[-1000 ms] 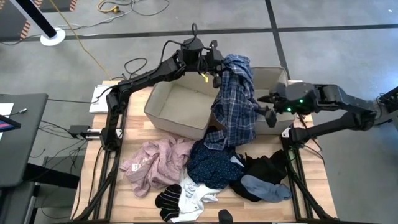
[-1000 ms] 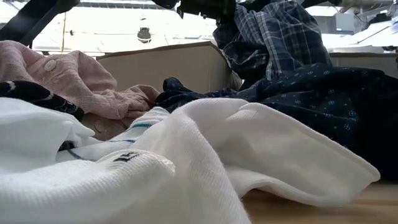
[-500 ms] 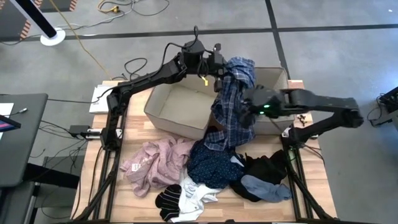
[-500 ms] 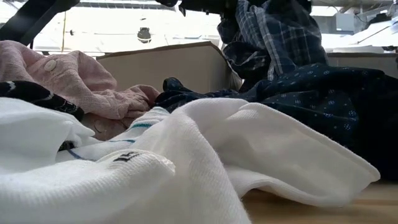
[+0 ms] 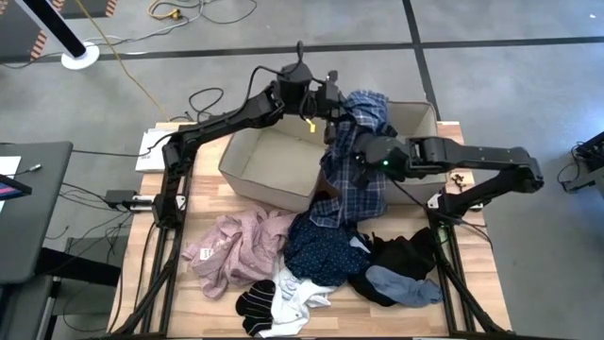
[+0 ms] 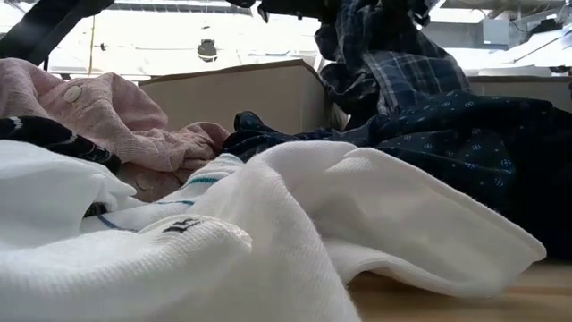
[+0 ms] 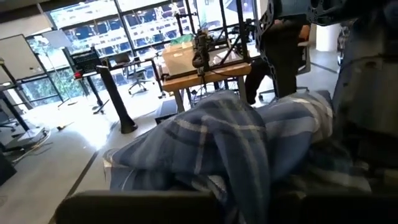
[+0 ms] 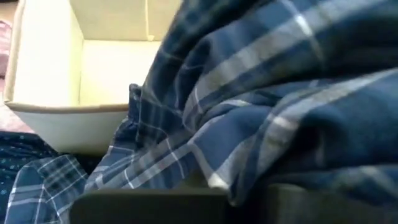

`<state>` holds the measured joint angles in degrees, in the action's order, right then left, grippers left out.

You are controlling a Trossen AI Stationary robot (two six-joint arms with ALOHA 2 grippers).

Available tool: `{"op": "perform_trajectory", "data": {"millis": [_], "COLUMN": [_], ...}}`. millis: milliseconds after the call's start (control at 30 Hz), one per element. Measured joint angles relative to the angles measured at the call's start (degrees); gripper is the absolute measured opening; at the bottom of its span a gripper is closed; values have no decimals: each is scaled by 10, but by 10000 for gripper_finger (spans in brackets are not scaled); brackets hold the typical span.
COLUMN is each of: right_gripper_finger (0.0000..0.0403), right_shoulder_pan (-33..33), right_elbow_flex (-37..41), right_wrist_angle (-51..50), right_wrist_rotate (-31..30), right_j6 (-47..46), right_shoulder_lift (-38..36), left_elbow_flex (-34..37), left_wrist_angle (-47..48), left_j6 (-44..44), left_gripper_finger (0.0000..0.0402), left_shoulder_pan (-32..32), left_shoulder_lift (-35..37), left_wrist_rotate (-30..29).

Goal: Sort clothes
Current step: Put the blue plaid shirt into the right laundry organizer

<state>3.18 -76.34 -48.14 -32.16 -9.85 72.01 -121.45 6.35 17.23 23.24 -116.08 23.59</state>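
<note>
The wooden desk (image 5: 212,312) carries two beige fabric bins (image 5: 269,165), set just below both pincers. The blue-white plaid shirt (image 5: 359,156) hangs over the wall between the bins, its lower end touching the pile nearer the front. The left pincer (image 5: 330,99) is clamped on the shirt's top edge, holding it up. The right pincer (image 5: 363,151), just beneath and beside the left one, is closed on the shirt's middle folds; in the right wrist view plaid cloth (image 8: 261,93) fills the space ahead of it. Well below the pincers lie the navy dotted garment (image 5: 321,247), the pink top (image 5: 236,246), black pieces (image 5: 406,257), the white piece (image 5: 297,293), the light blue piece (image 5: 406,283) and the black and white striped socks (image 5: 257,304).
</note>
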Motion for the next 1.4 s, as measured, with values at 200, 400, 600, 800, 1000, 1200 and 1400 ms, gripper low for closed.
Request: {"op": "perform_trajectory", "data": {"millis": [200,400,600,800,1000,1200,1400], "right_gripper_finger": [3,1,1,0,2,4,5], "right_shoulder_pan": [4,15,48,123,191,228,257], "right_elbow_flex": [0,0,-1,-1,-1,13,67], "right_wrist_angle": [-2,8,12,1,-65,-116,-112], "right_wrist_rotate": [-41,-123,-197,-210,-181,-109,-21], "right_j6": [9,32,55,63,39,9,1], "right_shoulder_lift": [-54,-130,-194,-211,-168,-97,-38], "left_elbow_flex": [0,0,0,0,0,0,0], "left_wrist_angle": [0,39,151,239,255,312,401], "left_j6": [5,8,32,43,47,72,127], "left_gripper_finger": [75,176,227,228,225,224,224], "left_shoulder_pan": [0,9,11,-9,-36,-59,-75], "left_shoulder_lift": [36,90,138,138,108,79,44], "left_wrist_rotate": [-14,-38,-39,-14,2,22,21]}}
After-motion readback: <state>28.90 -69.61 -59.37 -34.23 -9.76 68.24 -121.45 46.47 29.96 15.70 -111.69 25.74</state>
